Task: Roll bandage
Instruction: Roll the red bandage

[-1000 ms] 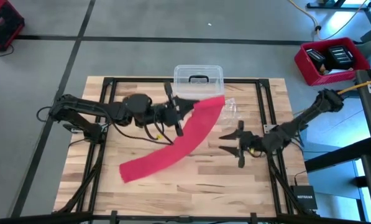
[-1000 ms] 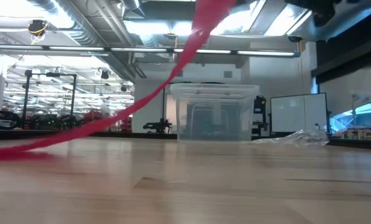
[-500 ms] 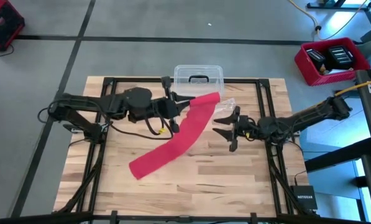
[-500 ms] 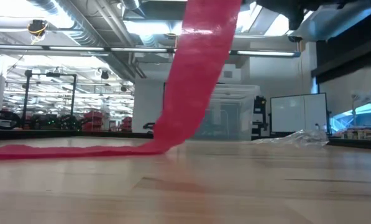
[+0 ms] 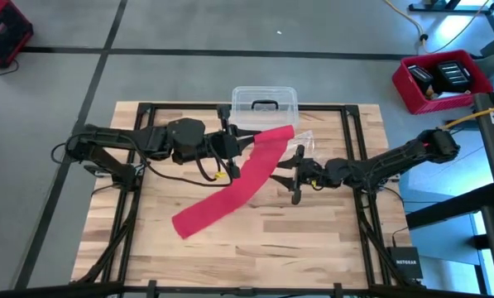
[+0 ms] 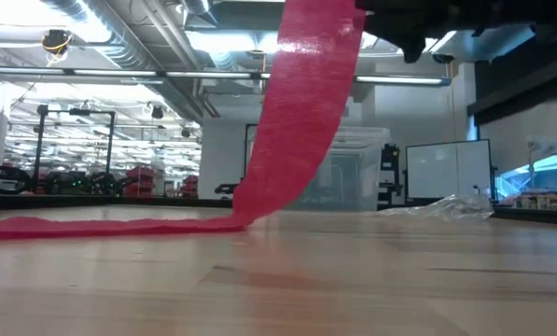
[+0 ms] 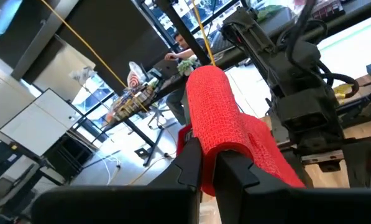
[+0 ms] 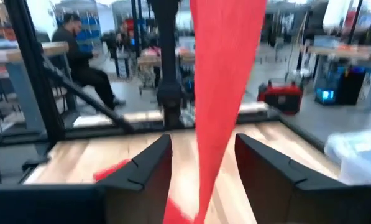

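From above, I have my left arm reaching in across the back half of the wooden counter (image 5: 313,240). Its left gripper (image 5: 245,142) is up off the surface, just in front of the clear plastic box (image 5: 264,101) that stands at the back edge. In the left wrist view, the two dark fingers (image 7: 188,165) are pressed together on the bandage (image 7: 225,127), pinching its upper end, which folds over the fingertips in a rounded hump.

From that pinch the bandage (image 5: 234,184) runs as a long flat red band, down and toward the front left. Its lower end lies flat on the counter, left of centre. In the low view the band (image 6: 297,121) hangs steeply from the top of the picture, meets the wood and then trails flat along it to the left. The box (image 6: 348,177) shows behind it, partly covered.

Just right of the hanging band, my right gripper (image 5: 297,174) is held above the counter with its fingers spread, pointing at the band. In the right wrist view the red strip (image 8: 225,81) hangs between the two open fingers (image 8: 145,168); I can't tell whether either finger touches it. A crinkled clear wrapper (image 6: 446,207) lies on the counter near the box, on the right.
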Robot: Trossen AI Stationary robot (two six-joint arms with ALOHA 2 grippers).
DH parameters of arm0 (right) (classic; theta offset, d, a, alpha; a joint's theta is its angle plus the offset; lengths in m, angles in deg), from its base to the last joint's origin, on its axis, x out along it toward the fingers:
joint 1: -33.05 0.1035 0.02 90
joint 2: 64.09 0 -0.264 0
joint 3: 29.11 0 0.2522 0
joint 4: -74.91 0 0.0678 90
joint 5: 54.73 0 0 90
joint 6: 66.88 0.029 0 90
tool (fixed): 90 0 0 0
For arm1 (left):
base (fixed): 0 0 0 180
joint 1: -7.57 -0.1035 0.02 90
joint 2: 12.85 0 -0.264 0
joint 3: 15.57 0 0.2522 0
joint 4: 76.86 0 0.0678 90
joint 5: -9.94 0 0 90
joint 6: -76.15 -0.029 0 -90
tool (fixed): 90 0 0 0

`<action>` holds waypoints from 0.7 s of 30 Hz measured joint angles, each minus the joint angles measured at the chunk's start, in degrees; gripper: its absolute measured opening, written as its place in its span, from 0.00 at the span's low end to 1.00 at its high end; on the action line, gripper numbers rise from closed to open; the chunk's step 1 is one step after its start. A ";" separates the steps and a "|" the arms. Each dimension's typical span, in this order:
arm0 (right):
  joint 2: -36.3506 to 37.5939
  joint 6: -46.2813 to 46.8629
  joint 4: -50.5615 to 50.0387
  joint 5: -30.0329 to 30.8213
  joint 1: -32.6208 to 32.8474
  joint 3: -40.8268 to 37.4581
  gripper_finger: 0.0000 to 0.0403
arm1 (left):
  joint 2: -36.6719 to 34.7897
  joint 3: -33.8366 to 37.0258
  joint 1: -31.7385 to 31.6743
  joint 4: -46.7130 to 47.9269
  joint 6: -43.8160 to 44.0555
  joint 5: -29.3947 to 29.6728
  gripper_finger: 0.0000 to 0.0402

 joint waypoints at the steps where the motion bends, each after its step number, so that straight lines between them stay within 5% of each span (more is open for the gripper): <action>1: -0.71 -1.14 1.69 0.41 0.00 0.02 0.44 | 0.00 0.00 0.00 0.01 0.12 -0.02 0.04; 5: -2.79 -6.64 4.56 3.36 0.00 0.02 0.35 | 0.00 0.00 0.00 0.05 1.12 -0.95 0.04; 11: -3.09 -8.88 1.47 2.30 0.16 0.02 0.04 | -0.18 0.00 0.11 0.03 1.98 -5.16 0.04; 21: -2.82 -6.93 -5.91 -2.87 0.17 0.09 0.02 | -0.46 -7.08 1.98 0.08 3.77 -5.77 0.04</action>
